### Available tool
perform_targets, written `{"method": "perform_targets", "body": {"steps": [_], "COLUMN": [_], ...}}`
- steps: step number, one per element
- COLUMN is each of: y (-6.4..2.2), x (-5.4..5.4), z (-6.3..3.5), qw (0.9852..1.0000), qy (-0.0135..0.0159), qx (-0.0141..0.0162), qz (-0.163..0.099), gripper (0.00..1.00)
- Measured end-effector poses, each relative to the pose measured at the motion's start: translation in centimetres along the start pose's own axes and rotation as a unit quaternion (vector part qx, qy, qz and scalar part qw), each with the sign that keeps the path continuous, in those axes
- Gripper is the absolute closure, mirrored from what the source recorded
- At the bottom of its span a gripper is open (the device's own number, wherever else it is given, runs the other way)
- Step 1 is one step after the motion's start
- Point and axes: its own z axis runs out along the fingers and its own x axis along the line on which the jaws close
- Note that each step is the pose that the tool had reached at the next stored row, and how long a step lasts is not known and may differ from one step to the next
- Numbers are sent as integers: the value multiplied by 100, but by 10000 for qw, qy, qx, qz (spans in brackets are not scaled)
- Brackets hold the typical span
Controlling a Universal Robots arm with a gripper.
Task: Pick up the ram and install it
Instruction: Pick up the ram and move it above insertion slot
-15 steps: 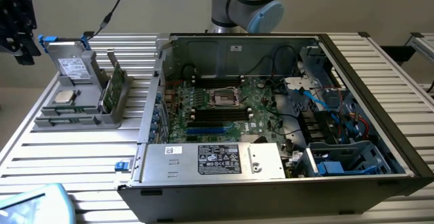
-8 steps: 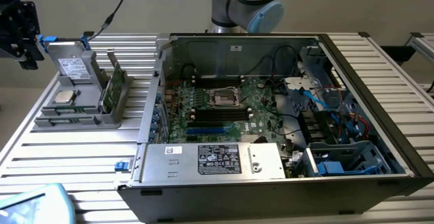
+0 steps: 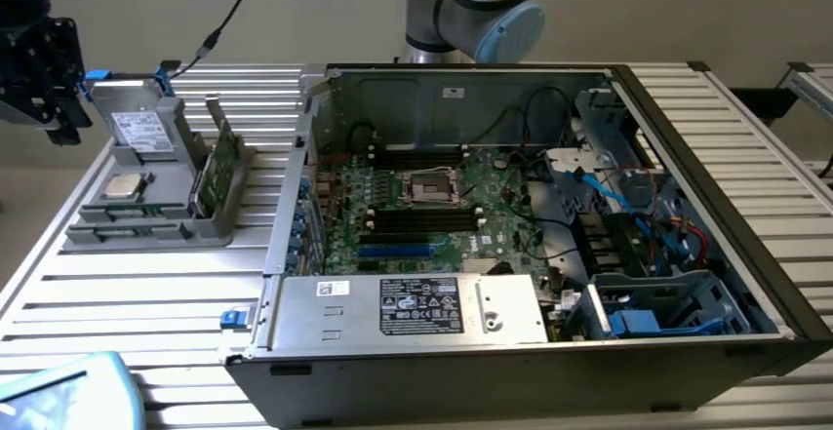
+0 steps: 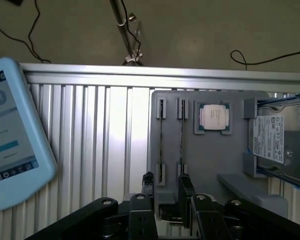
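The ram [image 3: 222,167] is a dark-green stick standing on edge in a grey holder [image 3: 143,230] on the exterior view's left. In the wrist view I see it edge-on as a thin strip [image 4: 181,135], with a second strip [image 4: 161,135] beside it in the holder [image 4: 210,165]. My gripper [image 3: 46,79] hangs at the far left of the exterior view, above and beside the holder. Its two black fingers [image 4: 186,186] stand apart with nothing between them, so the gripper [image 4: 166,187] is open, well above the sticks.
The holder also carries a square silver processor [image 4: 213,117] and a grey drive [image 4: 277,142]. An open computer case [image 3: 703,157] with its motherboard [image 3: 430,211] sits to the exterior view's right of the holder. A blue tablet [image 4: 10,135] lies on the slatted table [image 4: 100,130].
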Motion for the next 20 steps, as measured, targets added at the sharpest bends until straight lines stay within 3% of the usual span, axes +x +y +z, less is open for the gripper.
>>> {"method": "perform_targets", "body": {"steps": [12,20], "y": [-19,-27], "x": [1,2], "z": [217,329], "qw": [10000,9999], "qy": [4,8], "qx": [0,87], "qz": [-54,-74], "gripper": [67,67]}}
